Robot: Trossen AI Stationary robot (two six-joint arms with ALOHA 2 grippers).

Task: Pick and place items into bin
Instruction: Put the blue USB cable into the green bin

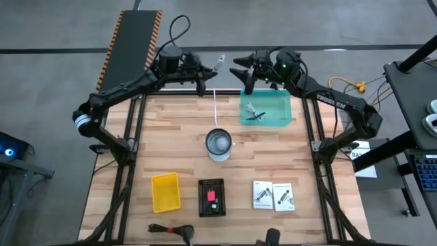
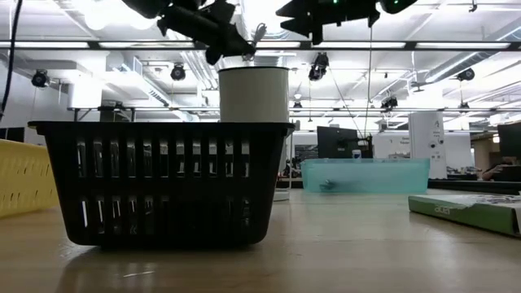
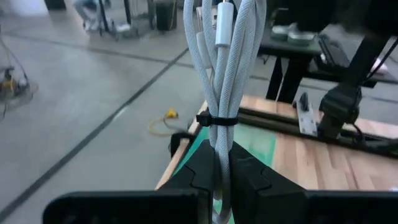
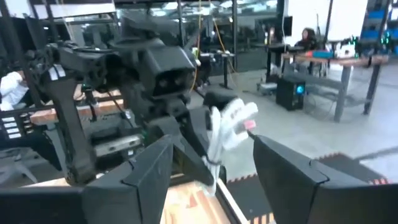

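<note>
Judging by the layout, the job is barely begun. Nearest the table's front edge lies a black coiled cable (image 1: 171,229); just beyond sit a slatted black basket (image 1: 212,198) holding a tiny pink cube (image 1: 212,195), a yellow basket (image 1: 166,191) and 2 flat printed packets (image 1: 273,195), all untouched. Mid-table stands a shiny round metal cup (image 1: 218,144). Farther off, the translucent teal bin (image 1: 265,109) holds a small white cable and a dark piece. At the far edge the left gripper (image 1: 203,76) is clamped on a braided white cable (image 3: 224,74), while the right gripper (image 1: 250,76) hangs open opposite.
</note>
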